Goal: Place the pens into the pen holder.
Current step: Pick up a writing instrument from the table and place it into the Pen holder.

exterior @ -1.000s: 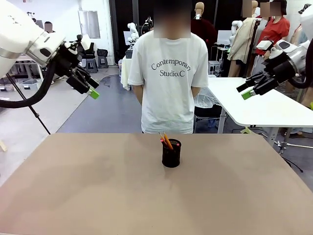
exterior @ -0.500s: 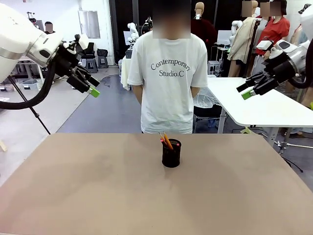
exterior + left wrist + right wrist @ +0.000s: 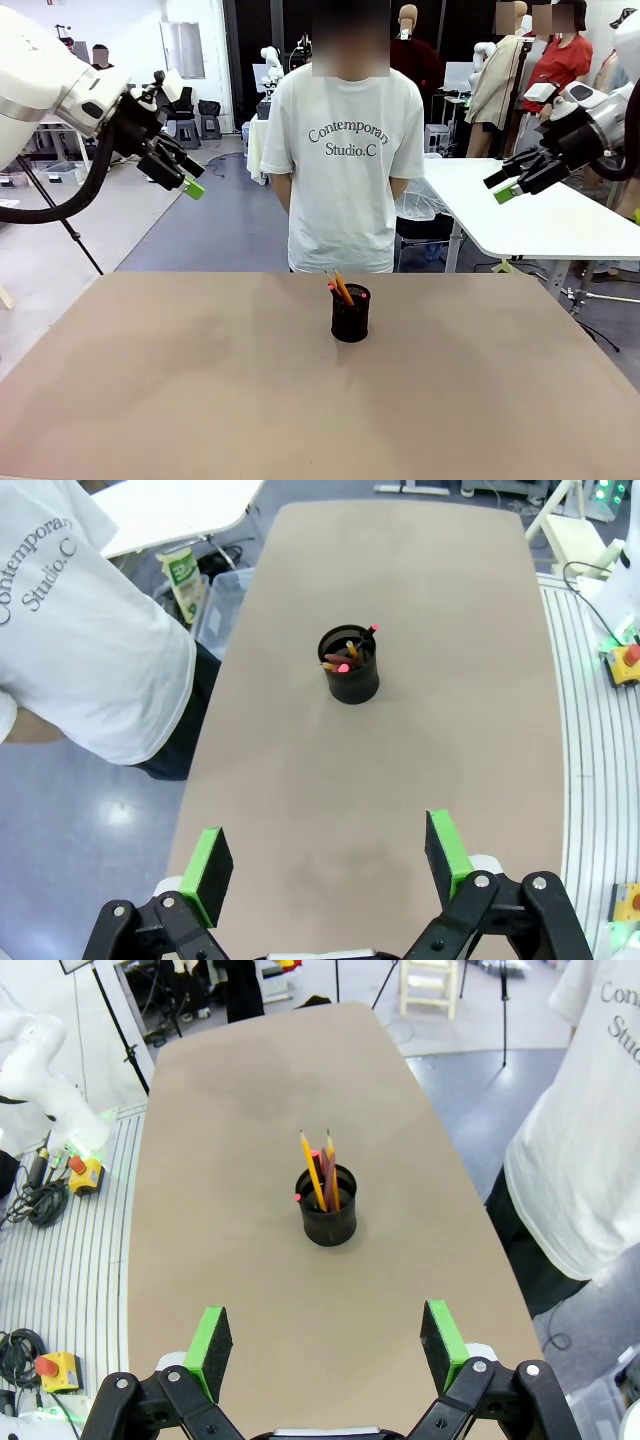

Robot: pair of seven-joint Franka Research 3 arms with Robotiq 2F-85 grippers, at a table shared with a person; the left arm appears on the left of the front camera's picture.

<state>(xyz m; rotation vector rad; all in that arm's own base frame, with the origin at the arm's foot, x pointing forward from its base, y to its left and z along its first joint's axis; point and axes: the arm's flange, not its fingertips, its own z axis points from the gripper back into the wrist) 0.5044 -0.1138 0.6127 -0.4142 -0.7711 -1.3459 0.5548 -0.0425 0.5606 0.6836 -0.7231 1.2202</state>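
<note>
- Standing upright on the tan table (image 3: 180, 390), well below and between both raised grippers: black mesh pen holder (image 3: 350, 314).
- Pens (image 3: 322, 1172): yellow-orange, dark red, red-tipped, all inside it.
- Left gripper (image 3: 184, 176), right gripper (image 3: 505, 185): jaws spread, empty.

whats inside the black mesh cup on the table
Several pens stand in the pen holder: two yellow-orange ones, a dark red one and two with red ends. Their lower halves and the cup's bottom are hidden by its wall.

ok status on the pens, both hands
Left hand and right hand open, raised, empty. Pens standing in pen holder mid-table. Nothing in the way.
</note>
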